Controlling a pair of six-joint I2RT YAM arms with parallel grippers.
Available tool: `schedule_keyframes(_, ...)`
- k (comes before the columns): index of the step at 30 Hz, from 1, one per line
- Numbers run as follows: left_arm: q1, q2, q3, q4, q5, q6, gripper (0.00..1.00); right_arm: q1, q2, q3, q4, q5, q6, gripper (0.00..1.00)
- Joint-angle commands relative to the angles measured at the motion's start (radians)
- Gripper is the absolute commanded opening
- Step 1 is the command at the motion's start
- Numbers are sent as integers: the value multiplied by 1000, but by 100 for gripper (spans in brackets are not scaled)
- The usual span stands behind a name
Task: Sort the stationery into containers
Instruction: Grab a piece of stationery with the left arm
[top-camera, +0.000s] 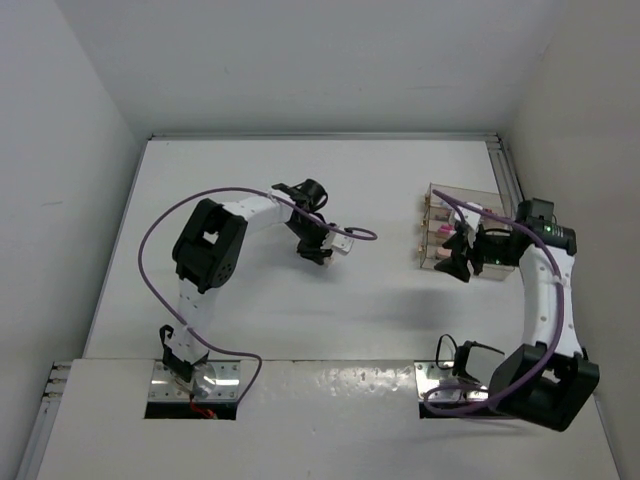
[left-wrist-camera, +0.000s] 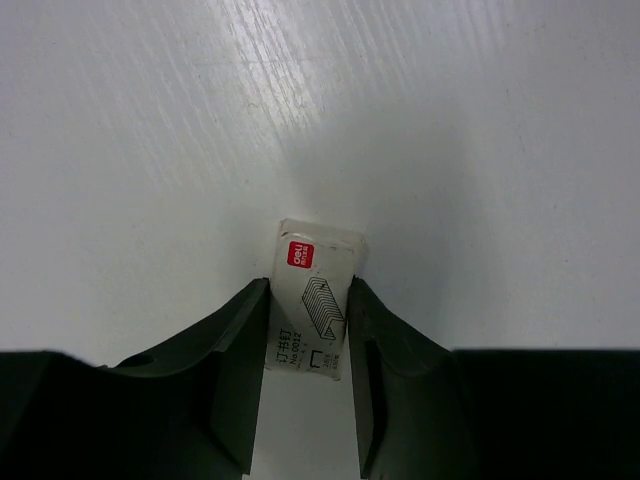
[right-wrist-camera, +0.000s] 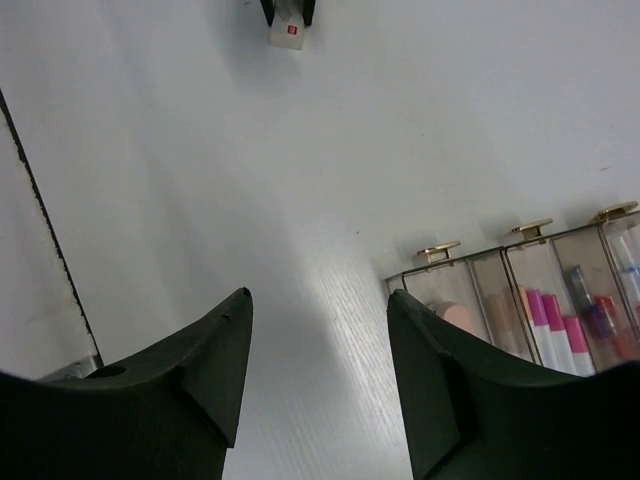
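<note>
Your left hand (left-wrist-camera: 308, 292) clenches a staple box (left-wrist-camera: 318, 268), not yet sorted. Your right hand (right-wrist-camera: 318, 296) hangs released and empty. Pens (right-wrist-camera: 550, 325) already lie in the clear divided box (right-wrist-camera: 505, 280) beside it.

The white-shelled left arm (top-camera: 250, 212) and right arm (top-camera: 545, 290) carried black joint housings. A purple round cable (top-camera: 141, 255) looped along each. The left tool (left-wrist-camera: 308, 290) and right tool (right-wrist-camera: 318, 296) had matte black, wedge-shaped fingers.
</note>
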Motion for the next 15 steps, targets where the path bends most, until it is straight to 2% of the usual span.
schedule_keyframes(1,-27,-20,-37,-6,-23,-23,23,-4,-75,-12,26,-37,45,55)
schedule_keyframes(2,-29,-27,-30,-11,-23,-23,13,-4,-103,-23,40,-32,45,55)
schedule_keyframes(3,-32,-32,-24,-29,0,-139,9,-4,-117,-30,49,-31,47,55)
schedule_keyframes(5,-27,-53,-2,-39,56,-271,1,4,-149,-40,84,-22,66,55)
schedule_keyframes(7,-21,-76,21,-39,103,-385,0,26,-166,-43,139,-12,126,55)
schedule_keyframes(8,-20,-81,53,-48,151,-501,0,36,-170,-41,156,-5,143,55)
schedule_keyframes(13,-10,-104,125,-72,354,-765,0,124,-183,-23,211,6,200,52)
schedule_keyframes(15,-10,-118,119,-39,431,-885,0,206,-180,-20,236,50,226,48)
